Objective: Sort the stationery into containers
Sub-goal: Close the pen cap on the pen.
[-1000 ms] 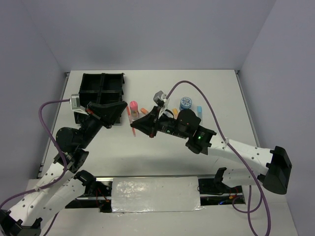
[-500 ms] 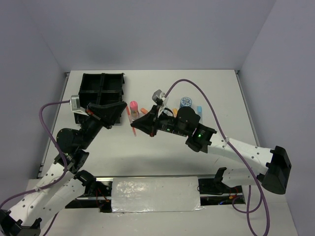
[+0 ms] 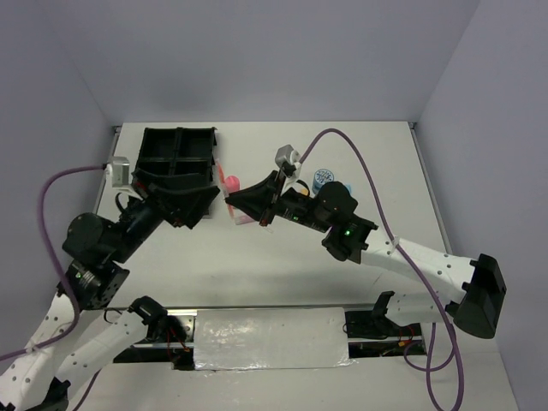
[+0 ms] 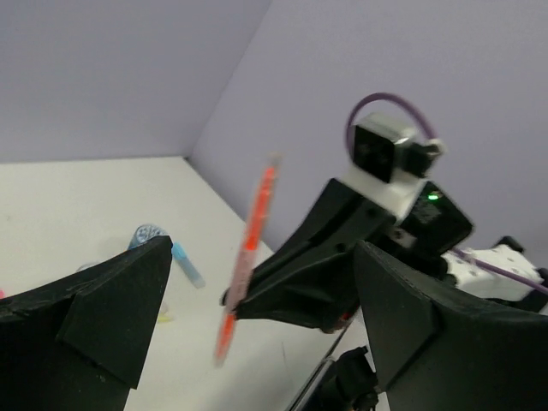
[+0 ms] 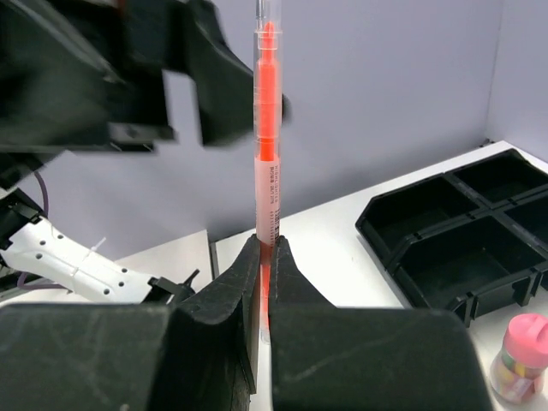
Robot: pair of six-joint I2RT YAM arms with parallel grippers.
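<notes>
The thin orange pen [image 5: 266, 128] stands upright in the air, its lower end pinched tight between the closed fingers of the right gripper [image 5: 265, 250], which is raised over the table beside the black tray [image 3: 178, 147]. The left gripper [image 4: 261, 248] faces it with fingers spread wide, the pen showing in the gap and touching neither. On the table the pink-capped tube [image 5: 521, 360] stands near the tray, with a blue-patterned tin [image 4: 147, 234] and a light-blue marker [image 4: 187, 264] farther off.

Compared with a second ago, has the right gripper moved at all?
Yes. The right gripper, shut on the orange pen, has shifted slightly toward the table's far edge, its tip now closer to the pink-capped tube.
</notes>
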